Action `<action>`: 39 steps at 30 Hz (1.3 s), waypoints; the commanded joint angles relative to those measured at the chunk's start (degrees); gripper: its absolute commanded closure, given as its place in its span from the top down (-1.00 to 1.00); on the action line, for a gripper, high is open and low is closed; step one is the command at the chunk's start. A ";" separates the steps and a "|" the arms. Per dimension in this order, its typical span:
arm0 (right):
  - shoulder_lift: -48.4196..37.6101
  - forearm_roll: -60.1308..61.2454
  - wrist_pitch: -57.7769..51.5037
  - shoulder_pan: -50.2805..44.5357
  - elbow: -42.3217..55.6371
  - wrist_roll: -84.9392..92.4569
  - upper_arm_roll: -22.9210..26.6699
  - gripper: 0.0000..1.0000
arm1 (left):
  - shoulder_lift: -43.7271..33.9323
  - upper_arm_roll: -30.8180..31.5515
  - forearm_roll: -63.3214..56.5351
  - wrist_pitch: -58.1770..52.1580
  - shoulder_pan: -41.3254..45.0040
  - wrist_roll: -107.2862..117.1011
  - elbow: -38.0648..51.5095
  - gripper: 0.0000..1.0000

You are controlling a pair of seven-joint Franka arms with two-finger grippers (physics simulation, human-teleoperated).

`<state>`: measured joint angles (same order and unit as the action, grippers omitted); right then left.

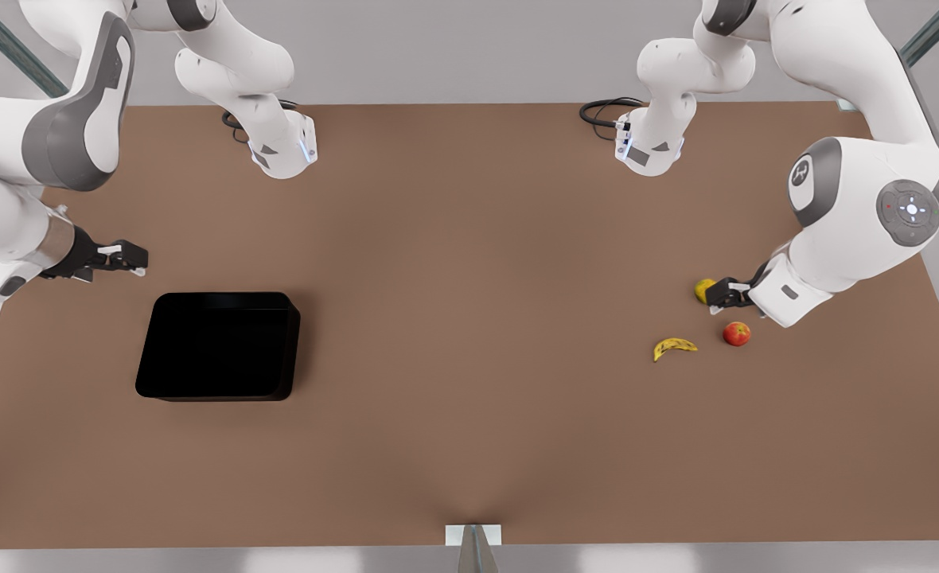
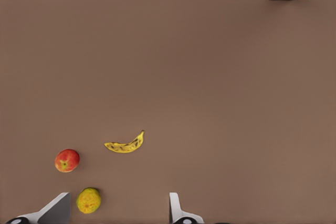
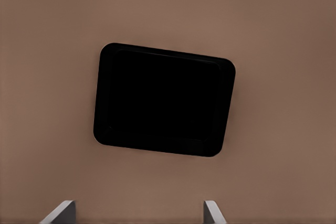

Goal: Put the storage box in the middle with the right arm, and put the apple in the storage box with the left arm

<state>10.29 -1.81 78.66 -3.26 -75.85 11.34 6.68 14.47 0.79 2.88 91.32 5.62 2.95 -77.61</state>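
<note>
arms: 2, white Frankas, one at each side of the brown table [image 1: 469, 318]
left arm: the one on the front view's right, reaching in over the fruit
left gripper [image 1: 722, 294]: high over the table, well above the yellow-green fruit; fingers [image 2: 176, 208] spread apart, holding nothing
right arm: the one on the front view's left
right gripper [image 1: 123, 258]: near the box's far corner, apart from it; fingers [image 3: 212, 212] spread wide, empty; wrist view looks down on the box
storage box [image 1: 219, 345]: 1, glossy black, shallow, rounded corners; flat on the table on the front view's left half, slightly skewed to the table edges; nothing visible inside; not at table centre
fruit: 3 pieces, clustered on the front view's right, well apart from the box, none touching another
apple [image 1: 737, 333]: 1, red with an orange-yellow blush, resting on the table well below the left gripper, not gripped
banana [image 1: 674, 346]: 1, yellow with dark spots, lying flat near the apple, toward the table centre
yellow-green fruit [image 1: 704, 290]: 1, round, well below the left gripper's fingertips; not touching
cables: 2 black loops, one by each arm base at the far edge
</note>
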 commanded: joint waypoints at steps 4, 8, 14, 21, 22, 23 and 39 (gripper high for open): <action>3.51 -0.04 2.98 0.71 -3.59 -0.70 0.44 1.00 | 0.30 -1.31 -0.16 -3.78 0.00 0.39 -0.09 1.00; 1.67 -1.88 25.92 5.28 -28.47 -0.88 1.67 1.00 | 7.94 -10.10 18.99 -1.41 -0.17 34.57 0.00 1.00; 8.61 -1.27 40.08 6.86 -34.89 -0.26 5.63 1.00 | 16.82 -17.84 53.36 -4.56 -5.18 42.75 -8.26 1.00; 12.56 -0.57 51.77 6.69 -41.22 0.00 9.41 1.00 | 24.47 -17.93 61.28 -11.78 -16.87 36.35 -14.94 1.00; 13.62 -0.57 51.86 6.77 -41.31 0.00 9.50 1.00 | 25.96 -18.37 61.63 -11.69 -17.93 34.40 -14.24 1.00; 14.32 -0.57 52.73 6.77 -41.31 0.00 9.50 1.00 | 26.75 -18.46 61.72 -11.78 -18.19 34.40 -14.24 1.00; 18.28 -0.74 52.56 6.77 -39.99 2.81 9.50 -0.34 | 32.99 -20.04 58.82 -12.39 -19.42 31.77 -14.85 1.00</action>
<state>28.57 -2.55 131.14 3.53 -115.69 14.79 16.17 48.08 -19.18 62.67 79.62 -13.79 34.40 -92.38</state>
